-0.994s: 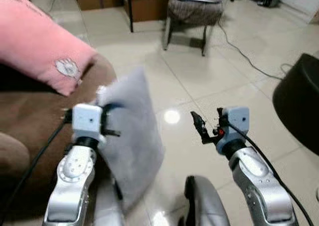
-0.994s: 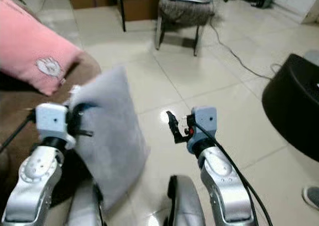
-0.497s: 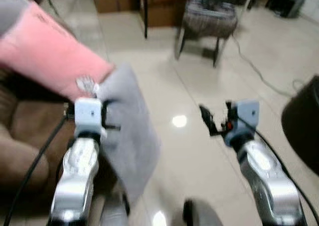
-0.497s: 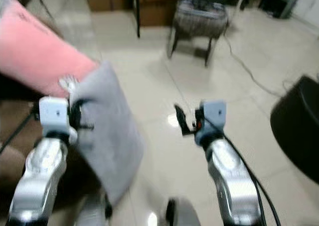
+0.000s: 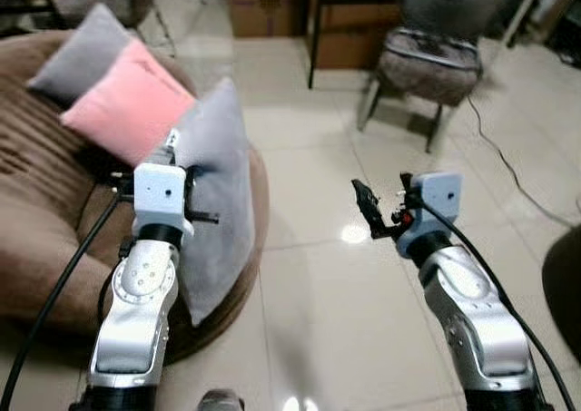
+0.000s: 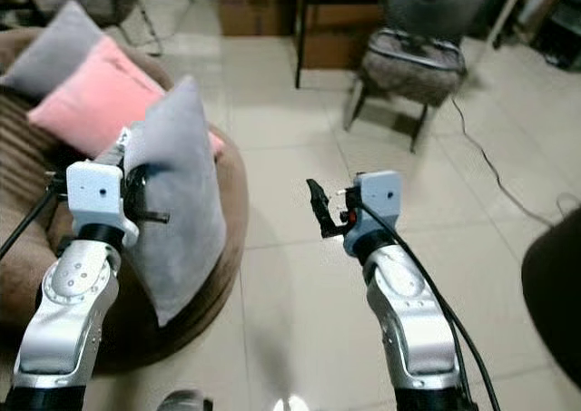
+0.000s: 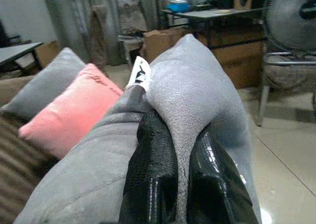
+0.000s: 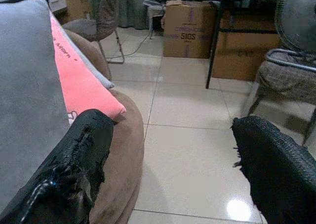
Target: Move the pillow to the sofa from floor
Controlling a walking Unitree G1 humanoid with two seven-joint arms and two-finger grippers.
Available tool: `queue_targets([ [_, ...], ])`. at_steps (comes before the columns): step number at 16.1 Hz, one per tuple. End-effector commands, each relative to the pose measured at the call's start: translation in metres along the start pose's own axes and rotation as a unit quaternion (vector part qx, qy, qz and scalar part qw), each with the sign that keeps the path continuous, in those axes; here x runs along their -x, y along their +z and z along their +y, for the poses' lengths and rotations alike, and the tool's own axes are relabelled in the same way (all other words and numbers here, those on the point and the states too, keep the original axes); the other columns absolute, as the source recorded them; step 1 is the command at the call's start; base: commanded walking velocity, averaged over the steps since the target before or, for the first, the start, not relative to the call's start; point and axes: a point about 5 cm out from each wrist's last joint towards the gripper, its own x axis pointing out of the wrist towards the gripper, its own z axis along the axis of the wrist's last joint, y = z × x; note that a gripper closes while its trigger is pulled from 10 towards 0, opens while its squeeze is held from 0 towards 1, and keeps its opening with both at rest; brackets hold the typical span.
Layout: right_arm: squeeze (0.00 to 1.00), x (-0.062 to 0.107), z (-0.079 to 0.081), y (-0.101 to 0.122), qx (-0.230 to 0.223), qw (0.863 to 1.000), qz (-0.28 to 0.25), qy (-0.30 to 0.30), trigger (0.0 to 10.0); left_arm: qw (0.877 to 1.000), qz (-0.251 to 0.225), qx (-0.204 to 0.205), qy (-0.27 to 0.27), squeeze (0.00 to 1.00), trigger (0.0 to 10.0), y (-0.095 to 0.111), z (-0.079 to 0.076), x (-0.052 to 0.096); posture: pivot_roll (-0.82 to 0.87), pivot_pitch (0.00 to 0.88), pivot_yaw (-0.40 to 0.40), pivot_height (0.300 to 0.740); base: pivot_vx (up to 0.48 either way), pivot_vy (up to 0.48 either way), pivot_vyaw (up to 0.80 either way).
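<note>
One soft grey square pillow (image 5: 213, 193) is now hanging over the front edge of the round brown sofa (image 5: 36, 202), closer than a second ago; the left gripper (image 7: 170, 184) is pinching its corner, so release seems near. The right gripper (image 5: 366, 213) is waiting, fingers spread.

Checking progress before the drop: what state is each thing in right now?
grey pillow: upright, pinched in the left gripper, over the sofa's edge.
left gripper: shut on the grey pillow.
right gripper: open, empty, above the tiled floor.
pink pillow: lying on the brown sofa.
second grey pillow: on the sofa behind the pink one.
</note>
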Motion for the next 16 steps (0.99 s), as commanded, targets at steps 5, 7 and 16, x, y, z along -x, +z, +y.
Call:
queue_targets([
  [5, 0.00, -0.004, 0.003, -0.005, 0.002, 1.000, 0.014, 0.016, 10.0, 1.000, -0.029, -0.011, -0.002, 0.00, 10.0, 0.011, -0.001, -0.001, 0.09, 0.000, -0.058, 0.740, 0.000, 0.000, 0.00],
  [7, 0.00, 0.001, -0.004, -0.007, 0.004, 1.000, 0.018, -0.001, 10.0, 0.999, -0.037, -0.008, -0.018, 0.00, 10.0, 0.013, -0.005, -0.003, 0.06, 0.000, -0.052, 0.740, 0.000, 0.000, 0.00],
  [16, 0.00, 0.007, -0.015, 0.001, 0.029, 0.999, -0.006, -0.037, 10.0, 0.997, -0.061, -0.002, -0.053, 0.00, 10.0, 0.020, -0.015, -0.017, 0.01, 0.000, 0.006, 0.740, 0.110, 0.000, 0.44],
])
